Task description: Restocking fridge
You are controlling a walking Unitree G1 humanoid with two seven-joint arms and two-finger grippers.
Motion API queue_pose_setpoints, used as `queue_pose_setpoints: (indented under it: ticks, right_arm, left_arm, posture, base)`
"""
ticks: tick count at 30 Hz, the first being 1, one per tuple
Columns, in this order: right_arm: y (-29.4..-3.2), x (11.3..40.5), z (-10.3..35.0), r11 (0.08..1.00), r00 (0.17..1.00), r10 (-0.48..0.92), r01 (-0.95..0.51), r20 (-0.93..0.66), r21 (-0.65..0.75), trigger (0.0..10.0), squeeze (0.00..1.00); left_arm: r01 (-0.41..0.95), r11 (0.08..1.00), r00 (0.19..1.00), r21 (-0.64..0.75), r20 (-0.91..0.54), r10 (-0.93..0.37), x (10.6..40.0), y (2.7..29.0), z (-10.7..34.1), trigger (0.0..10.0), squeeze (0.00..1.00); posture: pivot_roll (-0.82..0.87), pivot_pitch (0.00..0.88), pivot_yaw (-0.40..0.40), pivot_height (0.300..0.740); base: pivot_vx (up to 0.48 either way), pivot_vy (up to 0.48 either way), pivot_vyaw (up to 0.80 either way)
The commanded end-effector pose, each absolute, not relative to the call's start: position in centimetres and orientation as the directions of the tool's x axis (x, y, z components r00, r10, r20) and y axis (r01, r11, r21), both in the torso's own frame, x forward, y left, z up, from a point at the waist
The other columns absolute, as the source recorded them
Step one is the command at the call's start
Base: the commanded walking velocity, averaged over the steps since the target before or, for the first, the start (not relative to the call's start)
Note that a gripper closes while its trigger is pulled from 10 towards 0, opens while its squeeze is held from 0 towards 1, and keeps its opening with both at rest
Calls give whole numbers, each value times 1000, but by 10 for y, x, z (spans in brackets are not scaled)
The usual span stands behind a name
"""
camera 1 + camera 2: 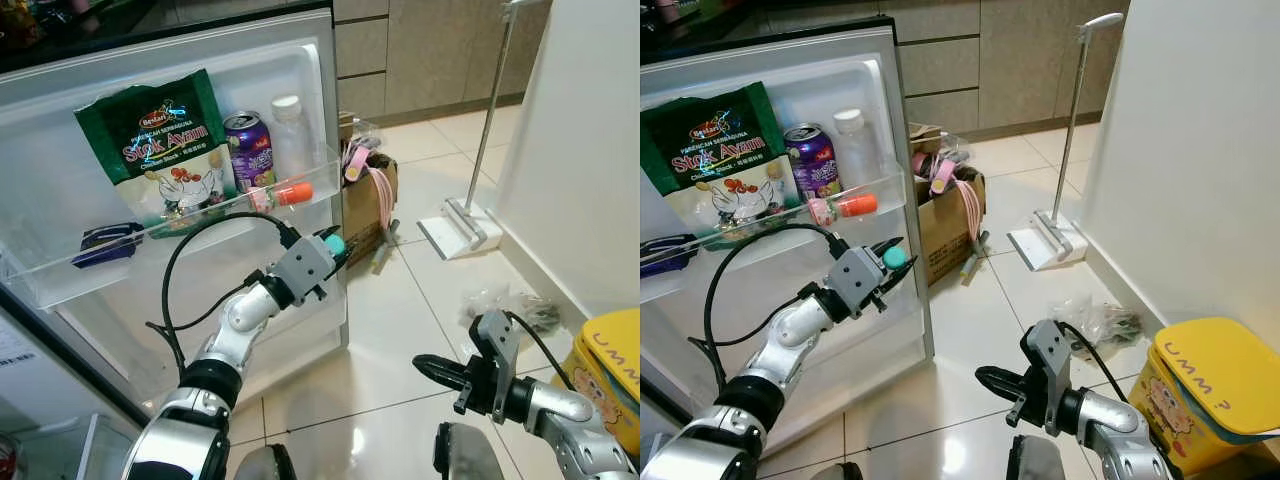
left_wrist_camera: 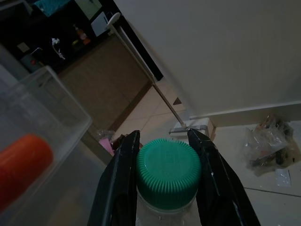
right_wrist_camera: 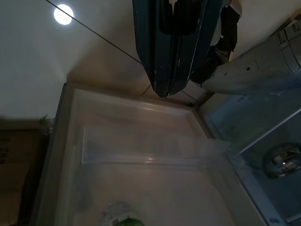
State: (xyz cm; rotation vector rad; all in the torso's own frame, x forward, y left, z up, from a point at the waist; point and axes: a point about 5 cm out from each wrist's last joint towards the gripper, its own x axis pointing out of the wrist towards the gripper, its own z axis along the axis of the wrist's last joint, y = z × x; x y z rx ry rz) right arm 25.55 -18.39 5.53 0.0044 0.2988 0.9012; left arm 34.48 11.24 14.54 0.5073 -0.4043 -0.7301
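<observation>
Left eye view: left gripper [image 1: 338, 247] clamped on a small clear bottle with a ribbed teal cap [image 1: 334, 245], held just off the outer corner of the clear plastic fridge-door shelf [image 1: 180, 232]. The shelf's open top lies toward 10 o'clock from the claw. Bottle body hidden between the fingers; its long axis seems to run across them, cap up. On the shelf: green Stok Ayam stock packet [image 1: 163, 150], purple drink can [image 1: 249, 150], clear white-capped bottle [image 1: 291, 140], orange-capped tube [image 1: 280, 194] lying along the front rail. The gap right of the white-capped bottle looks the likeliest slot.

Right eye view: right gripper [image 1: 992, 380] low over the white tiled floor [image 1: 970, 320], at 4 o'clock from the left one, well apart from the door, carrying nothing; fingers look drawn together. Left arm plainly nearer. Yellow lidded tub [image 1: 1210, 390] at far right.

Left wrist view: fingers [image 2: 123, 165] pressed on both sides of the cap; bottle cut off below. Shelf wall beside, orange cap behind it.

Right wrist view: dark; fingers pointing at a transparent door bin [image 3: 141, 146], a green-topped object at the edge, too dim to identify.
</observation>
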Motion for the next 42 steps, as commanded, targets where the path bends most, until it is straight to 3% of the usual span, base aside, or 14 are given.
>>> queue_pose_setpoints:
  ticks: [1,21,23,34,42]
  right_arm:
    - [-182,255,55,628,587,765,-772,-265,102,10000,0]
    - [-181,243,51,668,630,731,-738,-263,89,10000,0]
    - [-182,240,54,680,643,720,-728,-260,82,10000,0]
    - [-182,235,63,692,663,709,-720,-240,56,10000,0]
    - [-180,218,69,686,657,714,-725,-240,56,10000,0]
  left_arm:
    - [524,638,670,564,189,-718,346,109,147,10000,0]
    - [520,714,770,469,104,-629,358,120,136,10000,0]
    - [535,740,788,408,77,-611,358,119,128,10000,0]
    - [576,740,767,347,86,-636,358,108,128,10000,0]
    - [568,754,776,332,89,-624,359,114,128,10000,0]
  posture:
    - [-91,0,80,417]
    - [-124,0,114,417]
    - [-141,0,121,417]
    - [-150,0,126,417]
    - [-152,84,120,417]
  base:
    - [0,0,0]
    - [0,0,0]
    - [0,0,0]
    - [0,0,0]
    - [0,0,0]
